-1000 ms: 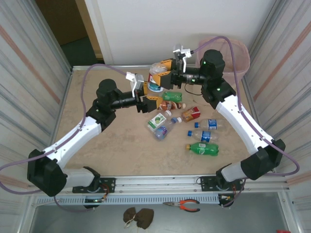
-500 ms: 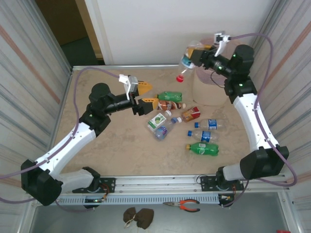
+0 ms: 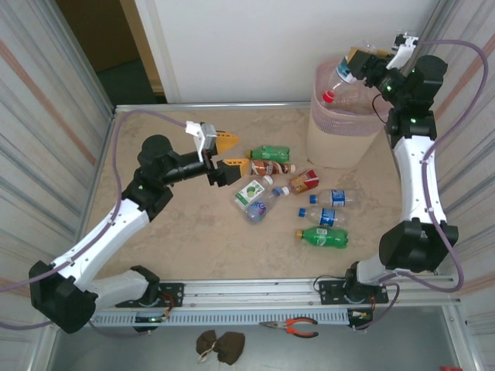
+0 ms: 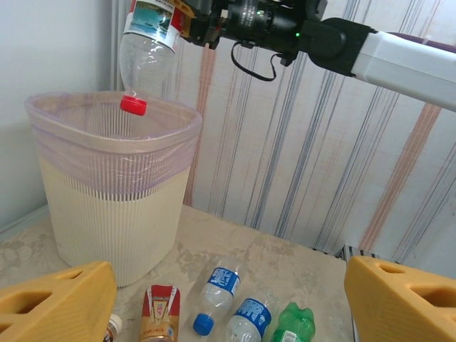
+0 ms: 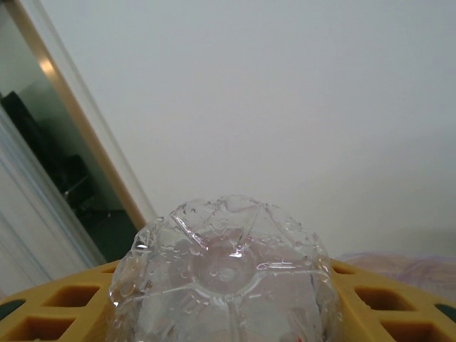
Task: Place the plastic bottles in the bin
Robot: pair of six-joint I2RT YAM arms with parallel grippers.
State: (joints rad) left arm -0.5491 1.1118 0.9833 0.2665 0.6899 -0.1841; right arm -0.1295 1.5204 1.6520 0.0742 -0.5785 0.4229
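Top view: the right gripper (image 3: 363, 65) is raised at 1 o'clock and clamped on the clear bottle (image 3: 345, 78). That bottle is tilted with its red cap (image 3: 328, 97) down, over the 9 o'clock part of the bin (image 3: 331, 148) mouth. The bin stands in the table (image 3: 178, 247) corner at 1 o'clock. The left gripper (image 3: 230, 152) is high over the table centre, jaws apart with nothing between them, pointing to 3 o'clock. 8 loose bottles lie on the table from the centre out to 4 o'clock. A green bottle (image 3: 272, 153) and a brown one (image 3: 271, 167) lie just beside the left fingertips. 2 blue-label bottles (image 3: 332, 198) and another green one (image 3: 322, 237) lie further out. Pliers (image 3: 290, 327) lie below the table edge at 6 o'clock.

Left wrist view: its orange fingers (image 4: 60, 303) sit wide apart at 7 and 5 o'clock. The bin (image 4: 107, 214) stands at 9 o'clock, with a thin liner over its rim. The clear bottle (image 4: 146, 46) hangs cap-down at 11 o'clock, with the red cap (image 4: 133, 105) about level with the rim. I cannot tell whether the cap is inside yet. A red-label bottle (image 4: 158, 313), the blue-label ones and a green one lie at 6 o'clock.

Right wrist view: the base of the clear bottle (image 5: 228, 278) is at 6 o'clock. The right fingers (image 5: 60, 313) press on both of its sides.
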